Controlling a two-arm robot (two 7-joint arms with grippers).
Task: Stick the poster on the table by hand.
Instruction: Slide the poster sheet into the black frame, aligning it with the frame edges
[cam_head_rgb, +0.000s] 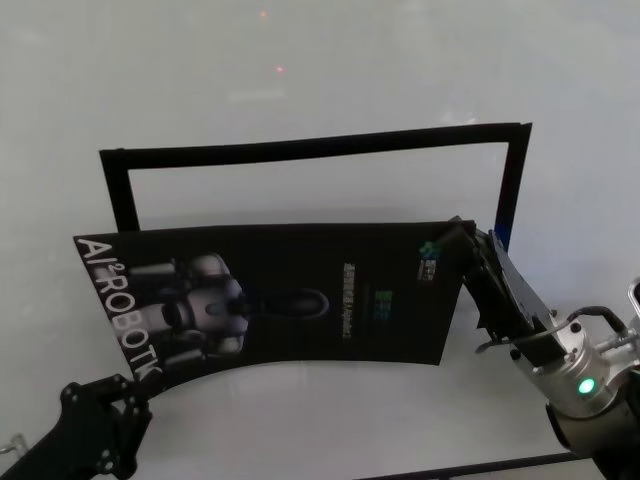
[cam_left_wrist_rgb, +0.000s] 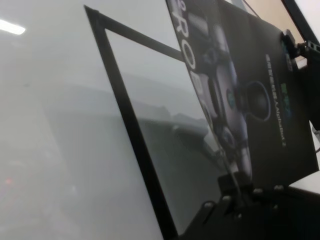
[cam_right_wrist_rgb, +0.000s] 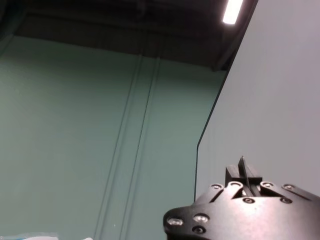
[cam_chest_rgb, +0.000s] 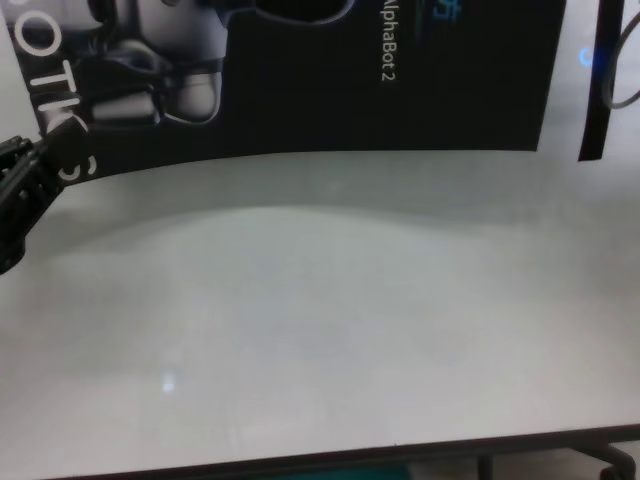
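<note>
White glossy table (cam_head_rgb: 300, 420) bears black-strip frame (cam_head_rgb: 310, 148) under poster (cam_head_rgb: 300, 295)

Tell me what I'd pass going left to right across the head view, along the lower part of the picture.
Left hand gripping the poster's near left corner → poster, bowed up over the table → right hand pinching the poster's right edge.
</note>
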